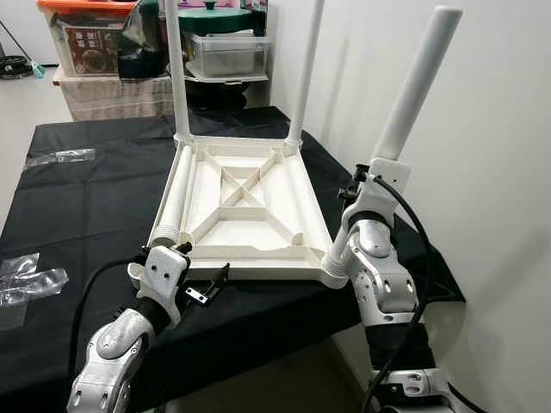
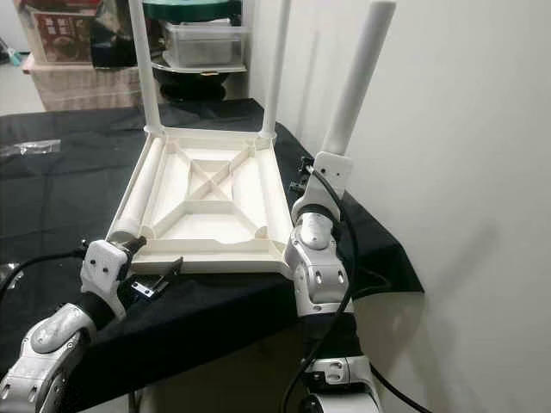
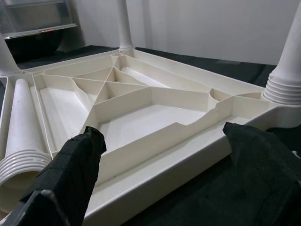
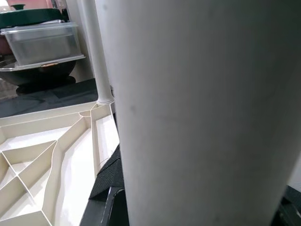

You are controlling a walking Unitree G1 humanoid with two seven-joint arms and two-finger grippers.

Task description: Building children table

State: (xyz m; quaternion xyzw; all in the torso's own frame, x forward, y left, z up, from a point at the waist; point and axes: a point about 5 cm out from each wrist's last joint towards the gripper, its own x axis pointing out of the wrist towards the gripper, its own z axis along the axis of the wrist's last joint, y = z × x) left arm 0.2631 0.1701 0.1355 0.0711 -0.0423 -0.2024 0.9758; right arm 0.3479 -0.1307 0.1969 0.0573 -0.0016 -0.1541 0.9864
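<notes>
Tabletop [image 1: 241,206], white plastic and flipped underside up, lies on the black-draped work surface [image 1: 77,198] in the left eye view; two legs already stand in its far corner sockets at eleven o'clock [image 1: 175,69] and one o'clock [image 1: 306,69], a third leg [image 1: 417,86] sits in the near corner at four o'clock, leaning outward and by my judgement not yet seated straight, and the fourth leg [image 1: 175,194] lies loose inside the frame along the nine o'clock edge, still to be fitted at the seven o'clock corner. The right gripper [image 1: 368,176] reaches up from a bent elbow and grasps that third leg low on its shaft; the left gripper [image 1: 207,288] is held low in front of the near rim, forearm angled up from seven o'clock. The right eye view shows the same layout, with the right arm [image 2: 314,267] tucked against the near corner. In the left wrist view, the black fingers [image 3: 70,174] stand wide apart with nothing between them, aimed at the tabletop's near rim, the loose leg's ribbed end at eight o'clock. In the right wrist view, the held leg crowds the lens, a far leg [image 4: 96,52] upright beyond.
</notes>
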